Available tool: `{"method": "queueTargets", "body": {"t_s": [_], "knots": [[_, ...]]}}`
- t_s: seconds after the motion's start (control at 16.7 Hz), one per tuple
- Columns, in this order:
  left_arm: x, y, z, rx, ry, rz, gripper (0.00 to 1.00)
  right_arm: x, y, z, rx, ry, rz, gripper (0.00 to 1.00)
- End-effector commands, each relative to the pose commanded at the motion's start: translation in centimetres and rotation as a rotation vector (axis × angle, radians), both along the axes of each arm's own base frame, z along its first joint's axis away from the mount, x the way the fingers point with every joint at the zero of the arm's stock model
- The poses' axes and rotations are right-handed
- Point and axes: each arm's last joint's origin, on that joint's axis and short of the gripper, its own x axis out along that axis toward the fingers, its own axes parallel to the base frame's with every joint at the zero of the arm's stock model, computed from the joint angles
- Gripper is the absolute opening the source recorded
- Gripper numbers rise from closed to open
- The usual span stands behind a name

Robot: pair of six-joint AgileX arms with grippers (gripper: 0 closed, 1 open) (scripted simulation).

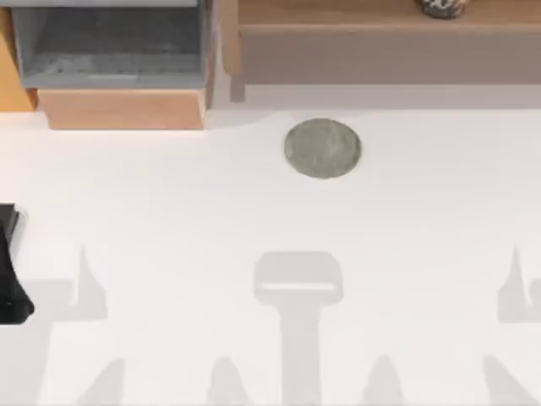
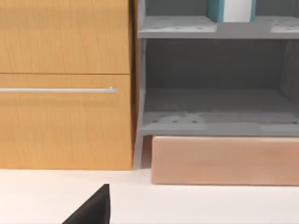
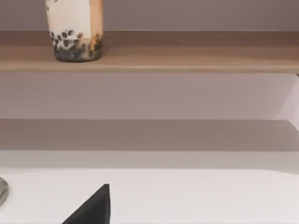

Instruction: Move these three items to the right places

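Since the tall clear milk tea cup (image 3: 74, 30) stands on the wooden shelf (image 3: 187, 58), the right pincer, its state untellable, should grip low and carry it upright to the round grey stone coaster (image 1: 322, 148).

milk tea cup (image 3: 74, 32) — lid cut off, coaster (image 3: 2, 190) — clipped at edge

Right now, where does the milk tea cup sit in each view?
Top view: milk tea cup at the upper edge, right of centre, on the wooden shelf.
Left wrist view: faces the orange cabinet and grey shelves instead.
Right wrist view: cup standing on that shelf.
Shared landmark: the white table, in all three.
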Motion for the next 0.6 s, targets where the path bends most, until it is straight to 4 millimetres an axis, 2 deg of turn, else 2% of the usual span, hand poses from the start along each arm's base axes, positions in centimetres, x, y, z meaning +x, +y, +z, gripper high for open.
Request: {"method": "queueTargets", "body": {"t_s": [0.12, 0.24, 0.42, 0.6], "knots": [[0.0, 0.0, 0.0, 0.000, 0.000, 0.000, 1.00, 0.0, 0.0, 0.0, 0.000, 0.000, 0.000, 1.00], [0.0, 0.0, 0.0, 0.000, 0.000, 0.000, 1.00, 0.0, 0.0, 0.9, -0.001, -0.017, -0.004, 1.00], [0.0, 0.0, 0.0, 0.000, 0.000, 0.000, 1.00, 0.5, 0.2, 3.8, -0.002, -0.058, -0.011, 1.00], [0.0, 0.0, 0.0, 0.000, 0.000, 0.000, 1.00, 2.4, 0.7, 7.4, -0.001, -0.078, -0.013, 1.00]]}}
